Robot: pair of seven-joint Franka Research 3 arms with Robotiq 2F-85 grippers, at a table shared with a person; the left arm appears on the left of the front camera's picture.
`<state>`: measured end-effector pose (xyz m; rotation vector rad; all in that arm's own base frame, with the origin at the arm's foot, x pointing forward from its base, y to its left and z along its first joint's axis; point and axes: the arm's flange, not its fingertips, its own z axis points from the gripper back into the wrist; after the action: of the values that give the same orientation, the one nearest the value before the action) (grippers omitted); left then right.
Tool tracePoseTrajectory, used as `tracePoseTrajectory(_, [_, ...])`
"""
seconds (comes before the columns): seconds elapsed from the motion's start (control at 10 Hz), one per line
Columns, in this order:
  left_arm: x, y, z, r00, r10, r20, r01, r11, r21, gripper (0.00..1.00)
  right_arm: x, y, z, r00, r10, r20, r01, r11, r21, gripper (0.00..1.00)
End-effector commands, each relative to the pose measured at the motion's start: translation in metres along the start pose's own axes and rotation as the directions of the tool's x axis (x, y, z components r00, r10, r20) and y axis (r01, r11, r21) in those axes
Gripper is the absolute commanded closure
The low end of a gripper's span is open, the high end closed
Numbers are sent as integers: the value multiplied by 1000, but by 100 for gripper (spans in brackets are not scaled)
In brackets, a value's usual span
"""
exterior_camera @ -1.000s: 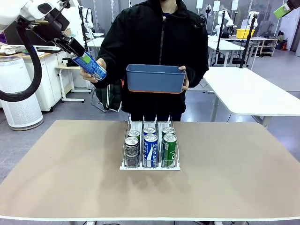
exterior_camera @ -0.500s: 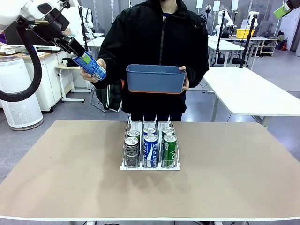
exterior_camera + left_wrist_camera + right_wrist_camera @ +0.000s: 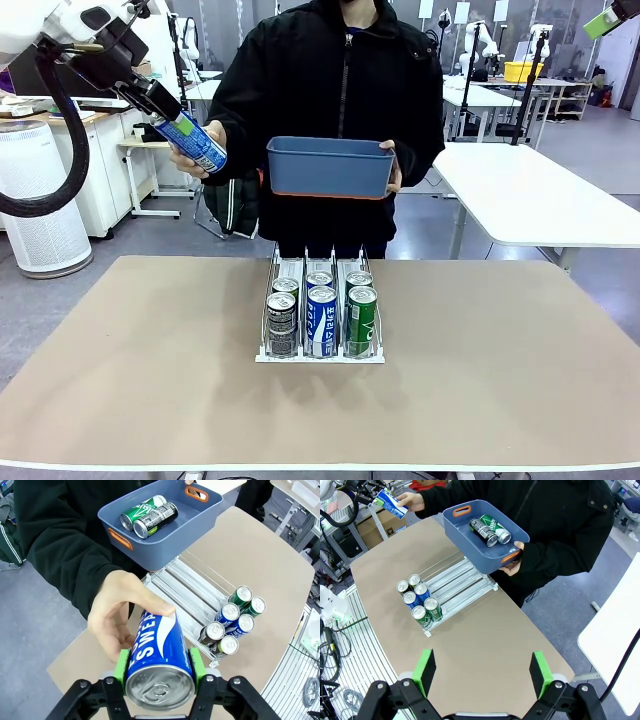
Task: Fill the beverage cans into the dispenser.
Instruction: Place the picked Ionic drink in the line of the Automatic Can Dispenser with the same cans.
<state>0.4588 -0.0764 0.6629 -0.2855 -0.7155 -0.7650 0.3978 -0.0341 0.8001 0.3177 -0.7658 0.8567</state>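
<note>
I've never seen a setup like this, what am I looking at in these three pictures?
These are two white robot arms at a table, with a person across it. The wide picture comes from a fixed camera between the arms. The other two come from cameras on the arms' wrists, looking along each gripper's fingers. On the table stands a clear dispenser with three lanes; six cans stand at its end nearer the robot, two per lane. The person holds a blue bin with a green can and a black can lying in it. The left gripper is shut on a blue can, raised at the left; the person's hand touches it too. The right gripper is open, high over the table.
</note>
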Motion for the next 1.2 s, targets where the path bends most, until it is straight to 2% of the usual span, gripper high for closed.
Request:
tracePoseTrajectory(0.0, [0, 1, 1, 1000, 2, 3, -2, 1000, 2, 82, 0, 1, 0, 1000, 1, -2, -1, 1000, -1, 0])
tracePoseTrajectory(1.1, [0, 1, 1, 1000, 2, 3, -2, 1000, 2, 82, 0, 1, 0, 1000, 1, -2, -1, 1000, -1, 0])
